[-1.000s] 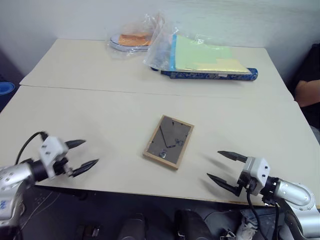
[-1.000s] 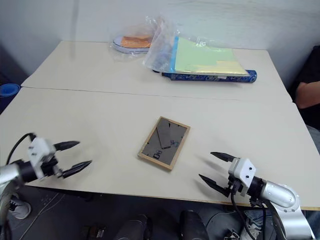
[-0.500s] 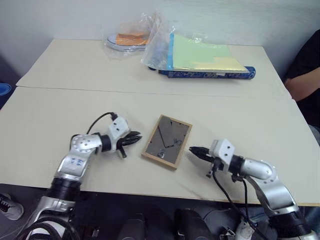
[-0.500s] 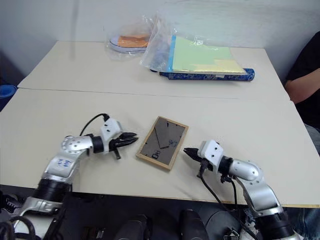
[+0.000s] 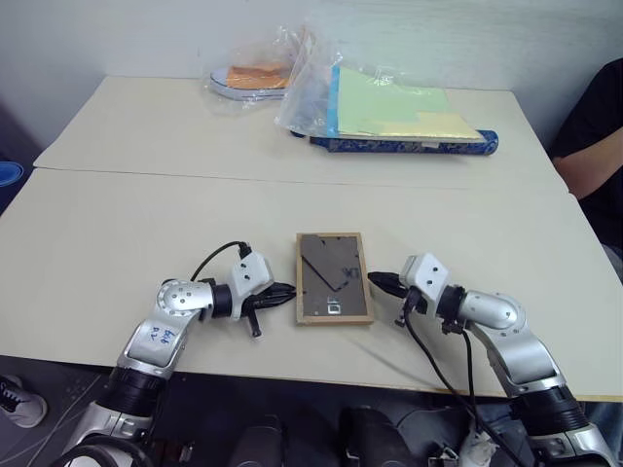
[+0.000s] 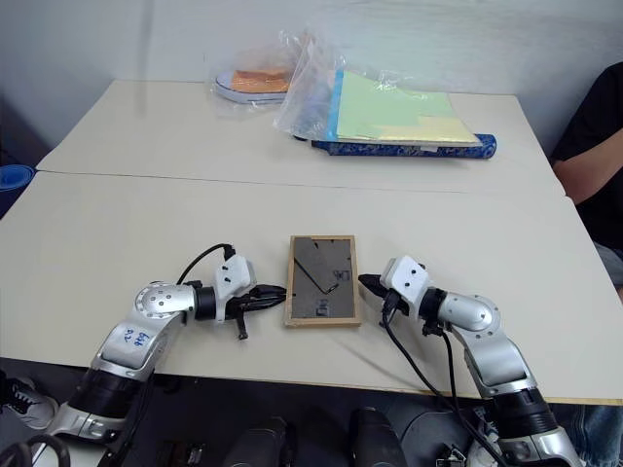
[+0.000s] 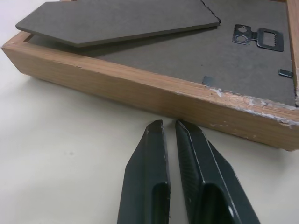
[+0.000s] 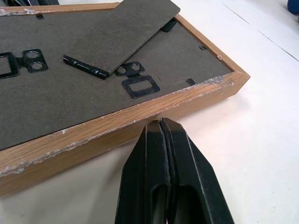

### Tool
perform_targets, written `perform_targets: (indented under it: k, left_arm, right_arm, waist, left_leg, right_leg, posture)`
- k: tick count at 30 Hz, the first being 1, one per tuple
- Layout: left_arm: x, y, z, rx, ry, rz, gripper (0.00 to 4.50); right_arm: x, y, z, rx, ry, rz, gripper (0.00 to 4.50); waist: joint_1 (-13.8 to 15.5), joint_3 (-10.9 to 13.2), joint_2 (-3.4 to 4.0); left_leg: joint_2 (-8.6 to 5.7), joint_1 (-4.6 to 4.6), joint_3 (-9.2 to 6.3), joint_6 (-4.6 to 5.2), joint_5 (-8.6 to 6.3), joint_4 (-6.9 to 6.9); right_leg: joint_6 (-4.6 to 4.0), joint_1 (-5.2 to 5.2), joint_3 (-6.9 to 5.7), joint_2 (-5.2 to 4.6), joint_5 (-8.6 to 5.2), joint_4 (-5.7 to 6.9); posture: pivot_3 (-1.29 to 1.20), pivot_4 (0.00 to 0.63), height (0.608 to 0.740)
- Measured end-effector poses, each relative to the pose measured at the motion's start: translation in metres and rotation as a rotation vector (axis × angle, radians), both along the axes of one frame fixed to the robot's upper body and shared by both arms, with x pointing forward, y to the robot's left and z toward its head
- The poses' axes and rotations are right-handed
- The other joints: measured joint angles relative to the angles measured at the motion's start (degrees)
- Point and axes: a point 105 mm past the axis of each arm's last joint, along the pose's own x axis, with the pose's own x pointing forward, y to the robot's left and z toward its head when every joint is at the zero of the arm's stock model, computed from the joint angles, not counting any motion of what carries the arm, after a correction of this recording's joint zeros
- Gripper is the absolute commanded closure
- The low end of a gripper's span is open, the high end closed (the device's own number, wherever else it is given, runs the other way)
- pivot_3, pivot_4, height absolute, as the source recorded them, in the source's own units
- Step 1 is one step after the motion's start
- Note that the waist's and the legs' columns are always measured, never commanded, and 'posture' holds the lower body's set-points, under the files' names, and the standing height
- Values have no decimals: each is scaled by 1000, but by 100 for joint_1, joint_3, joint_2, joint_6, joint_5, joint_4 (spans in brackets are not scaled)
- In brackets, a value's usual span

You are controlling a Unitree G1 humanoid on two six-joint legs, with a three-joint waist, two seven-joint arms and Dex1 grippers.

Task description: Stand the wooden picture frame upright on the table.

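Wooden picture frame (image 5: 333, 278) lying flat, dark back panel up, on the near slab of the tabletop (image 5: 146, 224), squared between the 2 arms. Left end effector (image 5: 284, 291) pinched together, tips against the frame's left side rail. Right end effector (image 5: 376, 282) also pinched together, tips against the right side rail. Nothing held by either. Plastic-wrapped folders (image 5: 389, 107) far back on the other slab.

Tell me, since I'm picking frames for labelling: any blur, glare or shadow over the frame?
Left eye view: frame sharp, evenly lit, no glare. Left wrist view: near wooden edge crisp, far back panel slightly soft. Right wrist view: soft shadow on the table under the frame's edge.
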Motion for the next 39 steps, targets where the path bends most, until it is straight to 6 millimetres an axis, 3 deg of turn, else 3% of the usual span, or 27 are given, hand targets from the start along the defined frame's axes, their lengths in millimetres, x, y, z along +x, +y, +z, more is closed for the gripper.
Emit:
perform_targets:
  k: [3,7,11,15,32,35,39]
  left_arm:
    - [2,16,3,-17,80,75,3496]
    - [-1,40,12,-123,322,204,2322]
    - [-13,29,25,-241,763,242,1155]
    - [-12,15,31,-207,902,245,26]
    - [-12,-37,26,-306,1161,152,26]
    - [-12,-41,24,-321,1188,160,548]
    - [-10,-42,19,-329,1207,195,1757]
  right_arm:
    - [-6,-5,-5,-27,20,11,4500]
    - [-19,-16,-10,-87,59,35,4500]
    - [-29,-13,-10,-121,79,78,4500]
    - [-27,-8,-9,-118,82,77,4500]
    - [-24,9,-12,-155,86,77,4500]
    - [-26,12,-10,-157,77,87,4500]
    - [-26,12,-11,-158,80,82,4500]
  waist:
    - [-9,0,0]
    - [-8,0,0]
    - [12,1,-1]
    - [12,-2,2]
    - [124,-3,3]
    - [144,-3,3]
    - [140,-2,2]
  left_leg:
    - [1,1,0,0,0,-1]
    - [3,1,-1,2,-2,1]
    - [-3,-4,-8,9,-6,15]
    - [-11,1,-10,10,-6,14]
    - [-20,3,-17,3,-6,24]
    - [-25,2,-19,4,-6,24]
    - [-26,1,-18,4,-6,24]
  right_leg:
    - [0,0,1,1,0,1]
    - [0,2,2,0,0,5]
    - [0,6,-1,0,0,25]
    - [1,8,7,-4,0,27]
    - [2,10,4,-11,1,2]
    - [3,10,4,-15,1,1]
    - [4,10,1,-14,2,-1]
  posture:
    - [0,150,740]
    - [0,150,740]
    - [0,150,740]
    - [0,150,740]
    - [0,150,740]
    - [0,150,740]
    - [0,150,740]
